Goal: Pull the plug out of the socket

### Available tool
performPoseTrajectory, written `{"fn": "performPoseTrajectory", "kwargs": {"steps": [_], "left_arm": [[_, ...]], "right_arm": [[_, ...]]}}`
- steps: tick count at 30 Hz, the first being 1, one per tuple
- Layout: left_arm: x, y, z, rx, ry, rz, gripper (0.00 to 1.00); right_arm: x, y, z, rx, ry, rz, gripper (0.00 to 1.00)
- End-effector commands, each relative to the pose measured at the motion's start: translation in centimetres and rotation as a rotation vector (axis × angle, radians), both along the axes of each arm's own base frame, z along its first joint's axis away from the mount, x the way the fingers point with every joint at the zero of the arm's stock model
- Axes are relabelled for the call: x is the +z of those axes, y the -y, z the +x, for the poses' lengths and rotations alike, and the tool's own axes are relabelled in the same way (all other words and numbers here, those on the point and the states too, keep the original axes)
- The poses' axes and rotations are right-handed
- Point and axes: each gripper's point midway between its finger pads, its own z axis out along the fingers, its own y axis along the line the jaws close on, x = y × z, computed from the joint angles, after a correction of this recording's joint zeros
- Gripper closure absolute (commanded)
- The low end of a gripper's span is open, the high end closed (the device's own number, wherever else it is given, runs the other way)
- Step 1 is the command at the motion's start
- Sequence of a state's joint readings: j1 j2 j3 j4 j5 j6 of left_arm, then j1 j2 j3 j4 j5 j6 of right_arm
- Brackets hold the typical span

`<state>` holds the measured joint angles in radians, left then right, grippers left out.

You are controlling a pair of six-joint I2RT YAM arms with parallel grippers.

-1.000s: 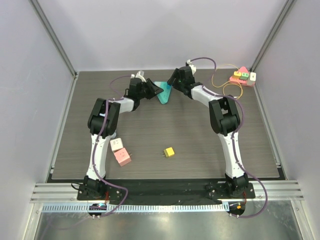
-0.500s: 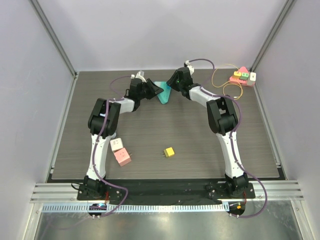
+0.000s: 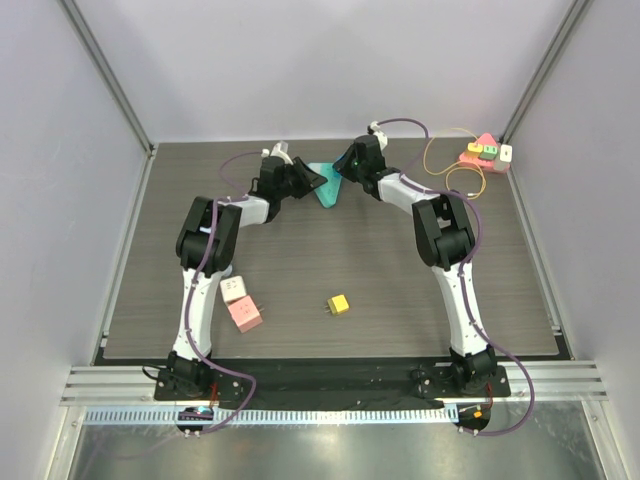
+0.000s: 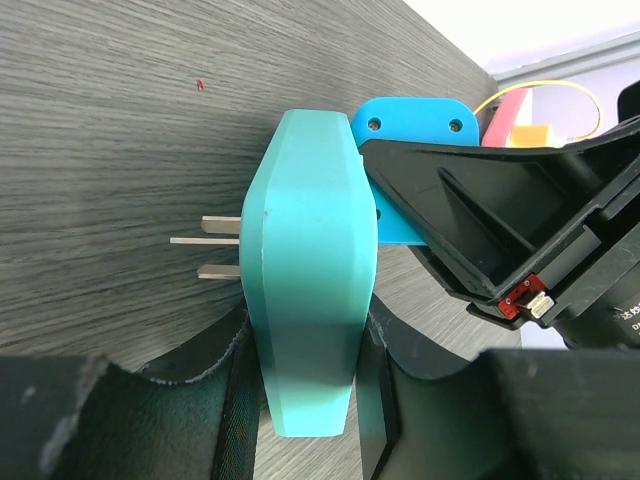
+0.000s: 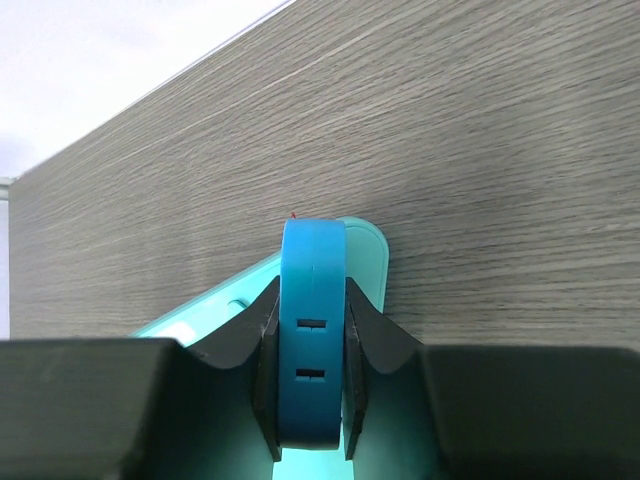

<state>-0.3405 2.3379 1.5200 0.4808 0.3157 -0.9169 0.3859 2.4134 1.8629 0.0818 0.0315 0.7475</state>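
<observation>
While left claw grips teal piece, right claw clamps blue piece

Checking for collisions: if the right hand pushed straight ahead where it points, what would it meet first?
Likely the teal piece just behind the blue piece it grips; depth is unclear.

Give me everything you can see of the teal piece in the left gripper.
The teal piece is a thick, smooth block of what looks like matte plastic, seen edge-on, with tapered ends. Three flat metal prongs stick out of one face. The blue piece sits against the opposite face, clamped by the right gripper. The left gripper pinches its near end across both faces. It lies midway along the far side of the table; whether it touches the table is unclear.
</observation>
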Motion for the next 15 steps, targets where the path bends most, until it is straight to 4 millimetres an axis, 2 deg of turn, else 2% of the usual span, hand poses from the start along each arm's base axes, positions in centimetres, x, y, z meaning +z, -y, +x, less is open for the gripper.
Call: {"fn": "performPoseTrajectory", "kwargs": {"steps": [1, 2, 3, 5, 6, 15], "left_arm": [[-5.7, -2.0, -1.3, 0.047, -0.147, 0.124, 1.00], [-5.7, -2.0, -1.3, 0.050, -0.148, 0.122, 1.00], [-5.7, -2.1, -1.3, 0.052, -0.147, 0.124, 1.00], [-5.7, -2.1, -1.3, 0.056, -0.148, 0.123, 1.00], [-5.7, -2.1, -1.3, 0.055, -0.150, 0.123, 1.00], [-6.0, -2.4, -1.3, 0.066, -0.164, 0.129, 1.00]], "right_arm": [[3.5, -0.1, 0.7, -0.006, 0.080, 0.006, 0.77], [4.0, 0.2, 0.7, -0.010, 0.086, 0.004, 0.79], [4.0, 0.4, 0.6, -0.017, 0.083, -0.001, 0.86], [4.4, 0.7, 0.7, -0.019, 0.084, 0.001, 0.92], [4.5, 0.9, 0.8, -0.022, 0.084, 0.001, 0.98], [6.7, 1.7, 0.4, -0.032, 0.085, 0.010, 0.99]]}}
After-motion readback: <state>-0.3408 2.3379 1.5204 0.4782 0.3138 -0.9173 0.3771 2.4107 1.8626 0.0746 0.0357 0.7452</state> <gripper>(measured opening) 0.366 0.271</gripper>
